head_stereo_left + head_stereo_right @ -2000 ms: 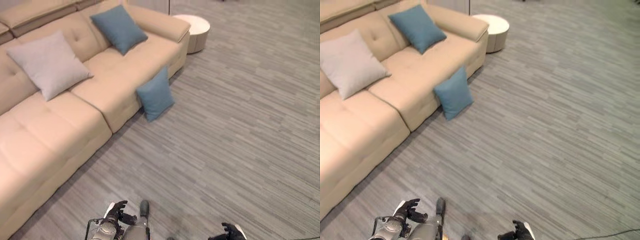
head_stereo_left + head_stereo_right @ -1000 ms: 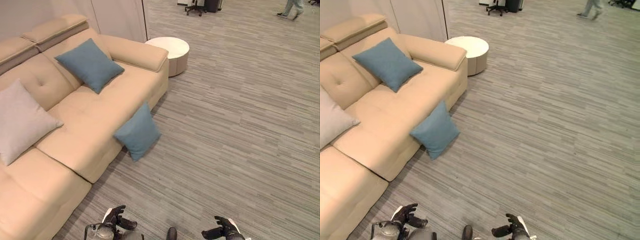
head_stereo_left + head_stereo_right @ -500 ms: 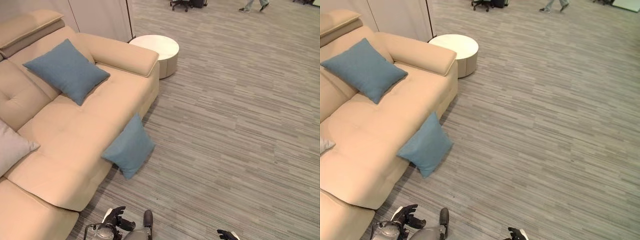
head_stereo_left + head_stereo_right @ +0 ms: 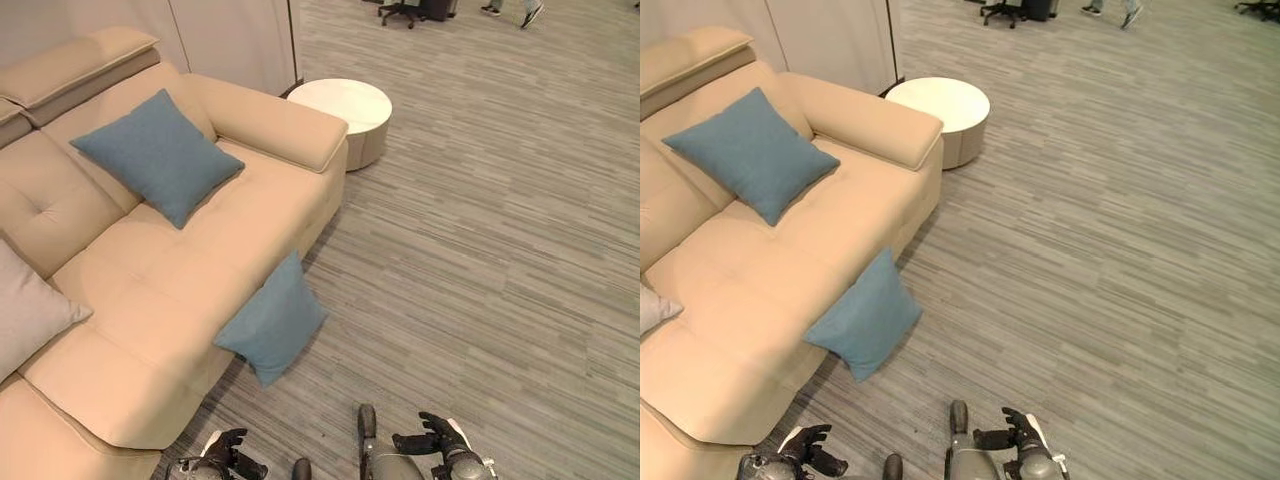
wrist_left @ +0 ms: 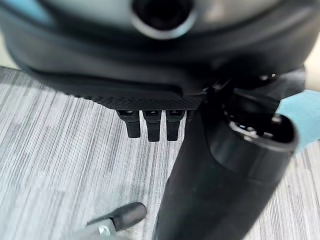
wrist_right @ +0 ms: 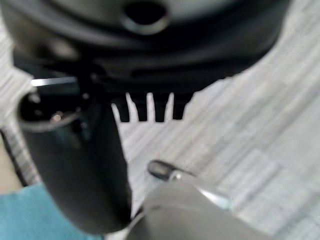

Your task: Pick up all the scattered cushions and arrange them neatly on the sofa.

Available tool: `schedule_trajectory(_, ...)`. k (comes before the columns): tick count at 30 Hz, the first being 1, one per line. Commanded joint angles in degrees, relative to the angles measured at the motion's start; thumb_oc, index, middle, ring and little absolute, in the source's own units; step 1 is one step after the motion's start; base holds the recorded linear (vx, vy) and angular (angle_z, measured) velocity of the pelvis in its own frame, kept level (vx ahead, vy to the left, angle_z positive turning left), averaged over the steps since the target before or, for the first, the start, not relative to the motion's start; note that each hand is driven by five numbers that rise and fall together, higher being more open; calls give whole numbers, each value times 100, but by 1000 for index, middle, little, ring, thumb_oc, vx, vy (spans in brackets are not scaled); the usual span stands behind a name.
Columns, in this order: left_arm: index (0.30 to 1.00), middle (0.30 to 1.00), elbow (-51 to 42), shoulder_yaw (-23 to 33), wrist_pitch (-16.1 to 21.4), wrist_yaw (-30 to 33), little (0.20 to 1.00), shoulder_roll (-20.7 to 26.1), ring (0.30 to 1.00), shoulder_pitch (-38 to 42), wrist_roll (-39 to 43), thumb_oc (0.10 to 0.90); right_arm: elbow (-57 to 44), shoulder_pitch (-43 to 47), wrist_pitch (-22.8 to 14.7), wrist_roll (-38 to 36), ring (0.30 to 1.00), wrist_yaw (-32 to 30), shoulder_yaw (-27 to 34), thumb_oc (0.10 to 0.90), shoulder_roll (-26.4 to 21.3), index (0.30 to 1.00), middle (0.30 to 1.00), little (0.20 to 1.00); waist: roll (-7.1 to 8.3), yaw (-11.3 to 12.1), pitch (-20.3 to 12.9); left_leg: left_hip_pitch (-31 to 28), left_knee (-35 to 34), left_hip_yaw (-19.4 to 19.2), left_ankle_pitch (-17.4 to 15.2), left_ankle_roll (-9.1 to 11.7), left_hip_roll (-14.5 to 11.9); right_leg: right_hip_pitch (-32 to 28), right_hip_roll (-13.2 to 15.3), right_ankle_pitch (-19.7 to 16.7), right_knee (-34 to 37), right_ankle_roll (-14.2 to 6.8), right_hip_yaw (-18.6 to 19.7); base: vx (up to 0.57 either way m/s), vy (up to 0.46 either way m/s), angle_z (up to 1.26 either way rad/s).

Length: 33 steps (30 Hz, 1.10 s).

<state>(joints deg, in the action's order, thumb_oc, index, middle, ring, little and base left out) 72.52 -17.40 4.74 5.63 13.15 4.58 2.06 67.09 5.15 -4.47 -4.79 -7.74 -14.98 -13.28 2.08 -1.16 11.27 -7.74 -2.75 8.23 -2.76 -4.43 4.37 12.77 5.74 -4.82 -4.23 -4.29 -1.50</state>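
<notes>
Leaning on the floor against the beige leather sofa point(image 4: 150, 300), a teal square fabric cushion point(image 4: 272, 322) awaits pickup. Left hand point(image 4: 228, 452) and right hand point(image 4: 438, 442) hang open, empty. Next: approach, reach down.

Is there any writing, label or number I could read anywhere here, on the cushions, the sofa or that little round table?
None: no readable text in any view.
The blue cushion on the floor, the blue cushion on the seat, the grey cushion, the sofa and the round table are all plain.
</notes>
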Motion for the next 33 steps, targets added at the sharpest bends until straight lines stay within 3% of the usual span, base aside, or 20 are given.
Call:
schedule_trajectory(1,900,900,-65,40,191,-14,900,-11,900,124,-150,800,148,-183,-14,-18,900,-63,-34,800,-401,900,900,900,-79,-49,-101,164,991,-125,-630,503,-323,-566,-196,451,42,-91,-135,139,-151,90)
schedule_trajectory(2,900,900,-65,41,191,-14,900,-11,900,124,-150,800,148,-183,-14,-18,900,-63,-34,800,-401,900,900,900,-80,-51,-101,164,992,-123,-630,503,-323,-567,-195,451,42,-91,-136,166,-207,101)
schedule_trajectory(3,900,900,-69,26,184,-12,900,-20,900,143,-117,800,109,-155,-61,-114,900,-70,4,800,-422,900,900,900,-95,-66,-94,399,1547,-150,-289,686,-447,-773,-257,602,42,45,-225,131,-197,59)
schedule_trajectory(5,900,900,-153,0,172,-19,900,-28,900,199,-33,800,90,-108,-83,-202,900,-105,48,800,-475,900,900,900,-60,-65,10,890,2376,-308,31,750,-546,-933,-255,753,21,199,-332,113,-195,54)
schedule_trajectory(6,900,900,-153,0,172,-19,900,-28,900,199,-33,800,90,-108,-83,-202,900,-105,48,800,-475,900,900,900,-60,-65,10,890,2376,-308,31,750,-546,-933,-255,753,21,199,-332,62,-118,23)
schedule_trajectory(8,900,900,-227,-27,167,-8,900,-33,900,236,-1,800,114,-112,-82,-276,900,-129,90,800,-515,900,900,900,-29,-80,77,1176,2699,-745,40,682,-737,-1139,-258,908,49,315,-490,136,-154,20)
schedule_trajectory(9,900,900,-267,-87,165,-21,900,-34,900,252,-23,800,134,-143,-65,-338,900,-125,121,800,-539,900,900,900,-2,-78,95,1354,2623,-1090,-50,624,-806,-1302,-244,986,125,343,-603,235,-162,56)
schedule_trajectory(12,900,900,-264,-122,164,-32,900,-36,900,263,-57,800,137,-184,-74,-382,900,-103,137,800,-531,900,900,900,21,-74,61,1582,2312,-1336,-206,565,-692,-1445,-247,1067,237,325,-712,196,-54,75)
schedule_trajectory(13,900,900,-285,-155,168,-54,900,-20,900,267,-111,800,147,-224,-53,-340,900,-106,127,800,-537,900,900,900,0,-81,34,1904,1898,-1749,-68,545,-678,-1627,-311,1184,355,306,-826,251,-34,49)
schedule_trajectory(14,900,900,-285,-156,168,-53,900,-19,900,265,-111,800,146,-226,-53,-339,900,-106,127,800,-537,900,900,900,5,-83,29,1901,1890,-1749,-67,544,-670,-1629,-305,1187,359,303,-828,361,6,64)
schedule_trajectory(17,900,900,-318,-110,154,-35,900,42,900,186,-182,800,132,-286,-2,-239,900,-132,83,800,-521,900,900,900,-62,59,41,2201,1299,-2135,430,642,-704,-2030,-527,1463,373,285,-762,389,76,32)
schedule_trajectory(20,900,900,-257,78,135,-33,900,92,900,81,-79,800,160,-347,4,-84,900,-72,42,800,-420,900,900,900,62,220,-144,1872,1155,-1961,223,429,-537,-2105,-401,1570,-141,66,-724,520,218,-36)
schedule_trajectory(21,900,900,-267,126,125,-37,900,135,900,77,-63,800,177,-345,10,6,900,-50,27,800,-408,900,900,900,121,302,-193,1663,1101,-1940,55,278,-438,-1972,-239,1470,-725,-141,-792,335,220,-65)
schedule_trajectory(22,900,900,-303,148,126,-27,900,165,900,85,-46,800,161,-337,10,33,900,-33,21,800,-401,900,900,900,131,304,-185,1540,1069,-1919,-26,194,-395,-1773,-129,1247,-1166,-274,-825,334,251,-71)
schedule_trajectory(23,900,900,-403,140,123,-19,900,210,900,118,-2,800,104,-290,23,28,900,-21,18,800,-396,900,900,900,125,266,-86,1362,1069,-1814,-129,40,-315,-1418,16,689,-2002,-456,-792,161,143,-56)
schedule_trajectory(24,900,900,-403,140,123,-19,900,209,900,119,-2,800,104,-289,23,28,900,-21,19,800,-397,900,900,900,113,269,-105,1384,1062,-1814,-116,44,-330,-1399,0,667,-1982,-450,-791,283,128,57)
schedule_trajectory(25,900,900,-440,125,141,5,900,263,900,146,3,800,36,-275,-12,-9,900,-19,52,800,-378,900,900,900,-1,167,-29,1088,969,-1505,-203,-10,-312,-893,-114,667,-2484,-380,-546,263,37,115)
schedule_trajectory(28,900,900,-480,87,187,12,900,276,900,180,21,800,-31,-263,-31,-38,900,-18,16,800,-383,900,900,900,-26,46,41,933,912,-1158,-198,39,-235,-665,-227,919,-1888,-224,-407,229,-22,141)
schedule_trajectory(31,900,900,-405,-1,224,17,900,270,900,247,-34,800,-105,-266,-37,-113,900,-25,-9,800,-417,900,900,900,62,-133,89,843,842,-624,-191,127,-31,-592,-565,989,-946,-134,383,131,-97,122)
schedule_trajectory(33,900,900,-274,36,242,22,900,245,900,244,-22,800,-46,-280,-46,-95,900,-39,-25,800,-434,900,900,900,117,-37,-7,921,778,-476,-147,212,18,-893,-512,1048,-545,-50,222,14,-156,144)
